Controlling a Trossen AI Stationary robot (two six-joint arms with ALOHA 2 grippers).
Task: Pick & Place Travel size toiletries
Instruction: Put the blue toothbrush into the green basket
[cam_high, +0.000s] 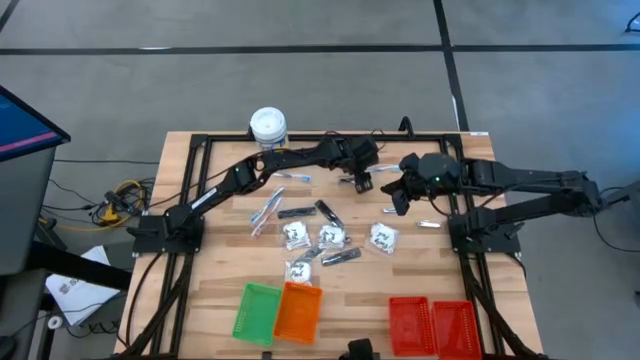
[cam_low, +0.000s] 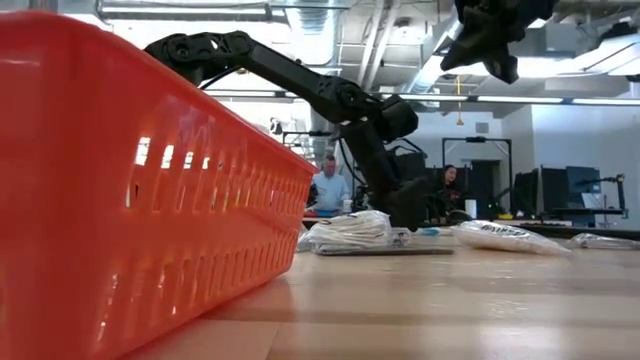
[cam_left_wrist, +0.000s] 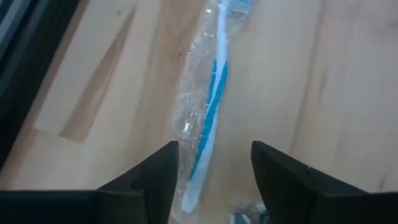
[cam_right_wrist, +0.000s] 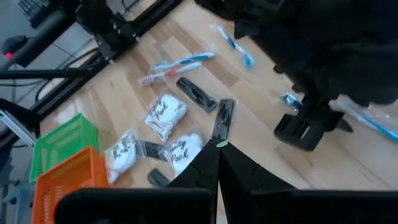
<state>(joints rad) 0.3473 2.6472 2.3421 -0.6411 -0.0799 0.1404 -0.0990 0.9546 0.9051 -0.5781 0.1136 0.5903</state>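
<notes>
Two matte-black jointed arms on black frame bases

Both arms are built of slim dark tubes linked by chunky rounded joints. The left claw (cam_left_wrist: 211, 180) ends in two flat, angular black fingers (cam_left_wrist: 155, 174). The right claw (cam_right_wrist: 217, 163) shows narrow tapering fingers with a tiny green speck at the tip, at 12 o'clock of them.

Robotics lab: wooden table (cam_high: 200, 310) on grey floor, ceiling ducts (cam_low: 370, 40), monitors (cam_low: 580, 190) and seated people (cam_low: 328, 185) at 12 o'clock.

White-lidded tub (cam_high: 268, 124) at table's far edge, green tray (cam_high: 256, 312), orange tray (cam_high: 299, 311), two red trays (cam_high: 432, 324)
</notes>
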